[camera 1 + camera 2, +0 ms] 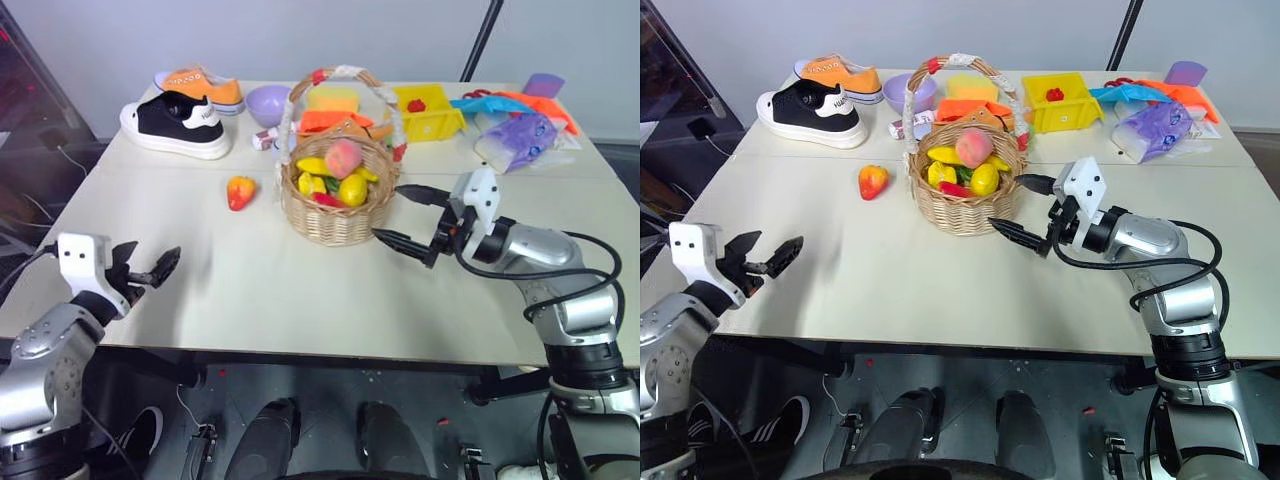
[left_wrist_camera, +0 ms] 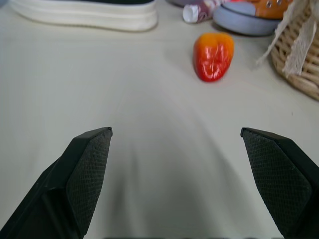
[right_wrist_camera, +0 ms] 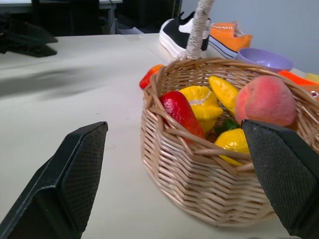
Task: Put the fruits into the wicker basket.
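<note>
The round pink-orange toy peach (image 1: 343,157) already sits on top of the other toy fruit inside the round light-tan wicker basket (image 1: 336,222), which stands near the middle of the cream surface (image 1: 260,290). The small red-orange fruit with a yellow end (image 1: 240,192) lies on the surface just beside the basket, toward the left edge, not touching it.

The left claw (image 1: 148,268) hangs spread and empty near the front left corner, well apart from that fruit. The right claw (image 1: 410,216) is spread wide, empty, just beside the basket.

To do this well, the left claw should probably straddle the fruit across its narrow width, close gently, then lift over the rim, avoiding the tall arched handle.

Shoes, a purple bowl and a yellow bin line the far edge, with a pale wall behind.
</note>
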